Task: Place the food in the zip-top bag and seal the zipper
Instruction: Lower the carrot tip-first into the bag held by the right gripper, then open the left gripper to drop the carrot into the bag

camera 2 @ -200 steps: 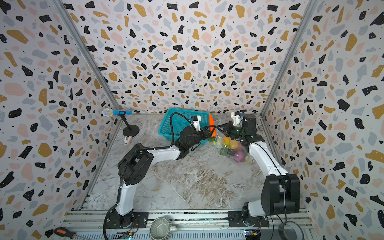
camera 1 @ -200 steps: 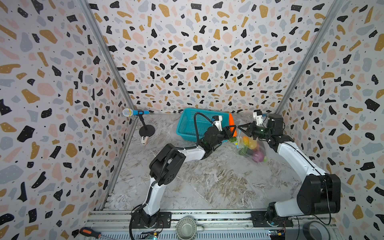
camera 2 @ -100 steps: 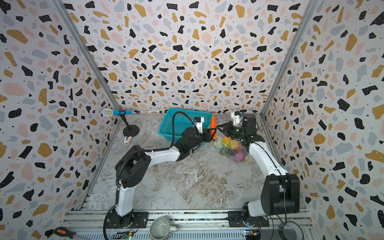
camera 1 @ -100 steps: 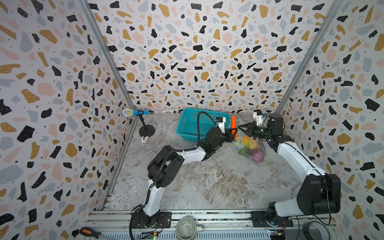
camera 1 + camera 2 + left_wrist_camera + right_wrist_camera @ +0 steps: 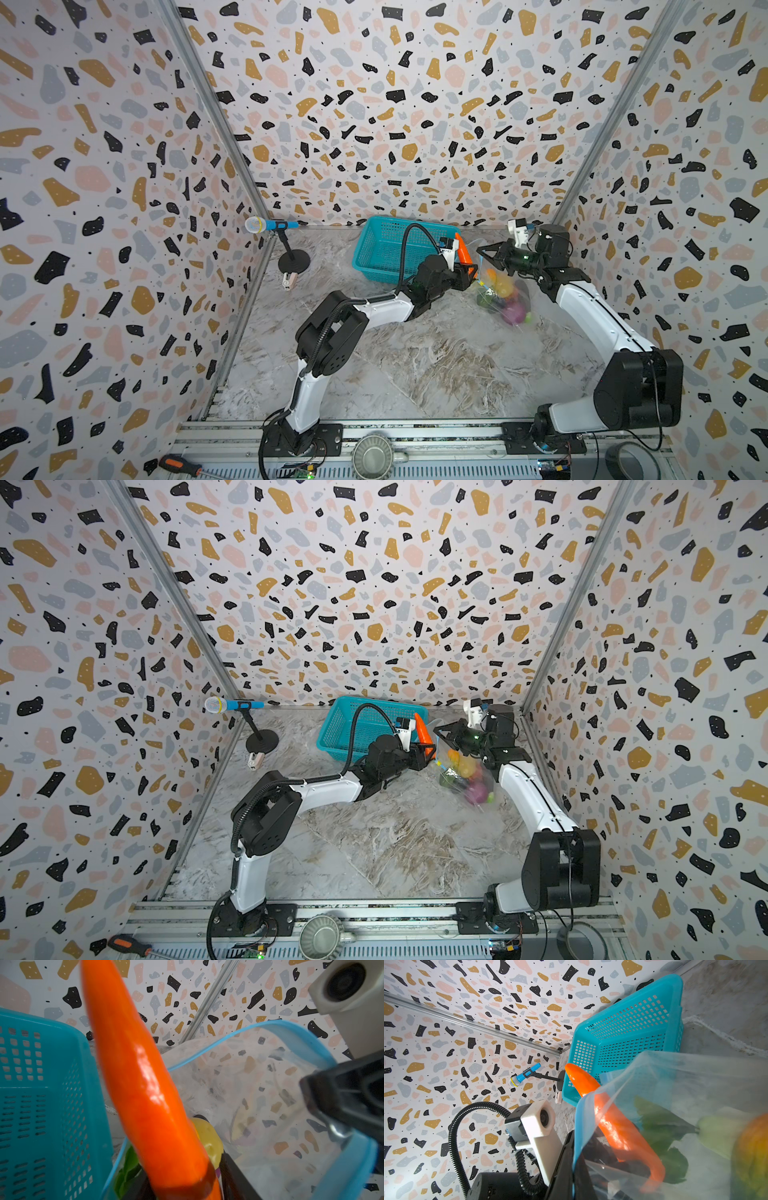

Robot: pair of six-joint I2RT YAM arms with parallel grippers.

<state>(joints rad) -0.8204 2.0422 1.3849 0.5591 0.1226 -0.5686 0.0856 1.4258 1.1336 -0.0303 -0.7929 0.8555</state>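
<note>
Nudged a bit closer since a moment ago, the left hand (image 5: pixel 469 274) gripped the orange carrot (image 5: pixel 462 249) by its fat end in the mouth of the zip-top bag (image 5: pixel 509 299), whose blue zipper (image 5: pixel 299 1035) the right hand (image 5: pixel 482 252) pinched and held up, with the teal basket (image 5: pixel 382 245) behind.

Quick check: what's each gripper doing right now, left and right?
The left gripper is closed on the carrot.
The right gripper is closed on the bag, at its blue edge.
</note>
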